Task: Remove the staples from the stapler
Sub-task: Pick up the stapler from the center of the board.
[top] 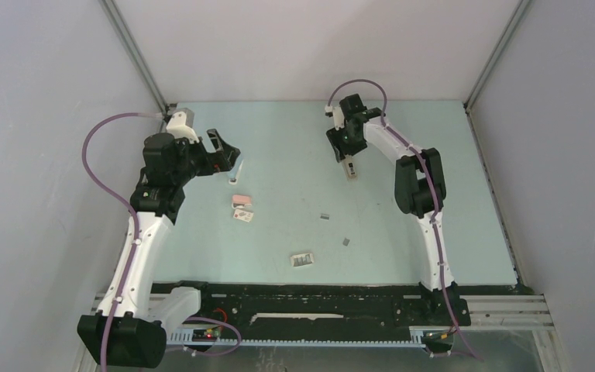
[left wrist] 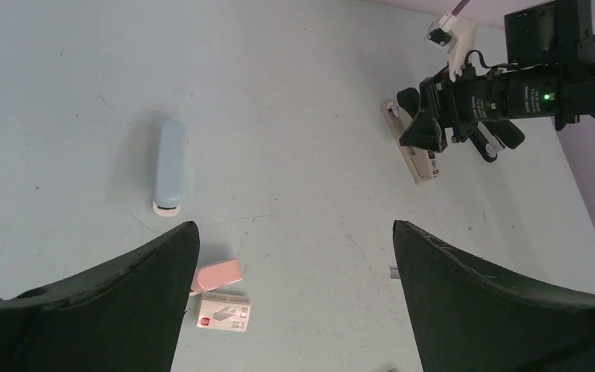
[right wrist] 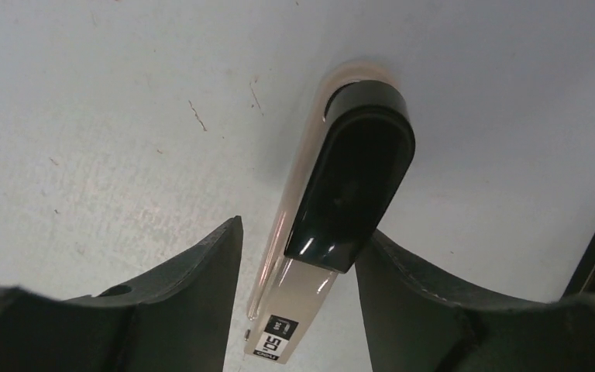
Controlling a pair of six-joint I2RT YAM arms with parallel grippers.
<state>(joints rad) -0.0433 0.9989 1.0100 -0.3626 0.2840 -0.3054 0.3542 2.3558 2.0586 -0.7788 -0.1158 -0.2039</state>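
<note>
Staples (top: 325, 216): tiny grey strips loose on table (top: 403, 248); left fingers (left wrist: 124, 294) spread; right fingers (right wrist: 163, 302) spread, straddling stapler (right wrist: 349, 178).

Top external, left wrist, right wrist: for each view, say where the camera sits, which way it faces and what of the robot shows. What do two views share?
Top external: above and behind the bases, looking down on the table; left arm and right arm show whole.
Left wrist: on the left arm, facing down at the blue stapler; the open left gripper frames the bottom.
Right wrist: close above the beige stapler, which lies between the right gripper fingers.
Shared: the beige stapler shows in all three.
</note>
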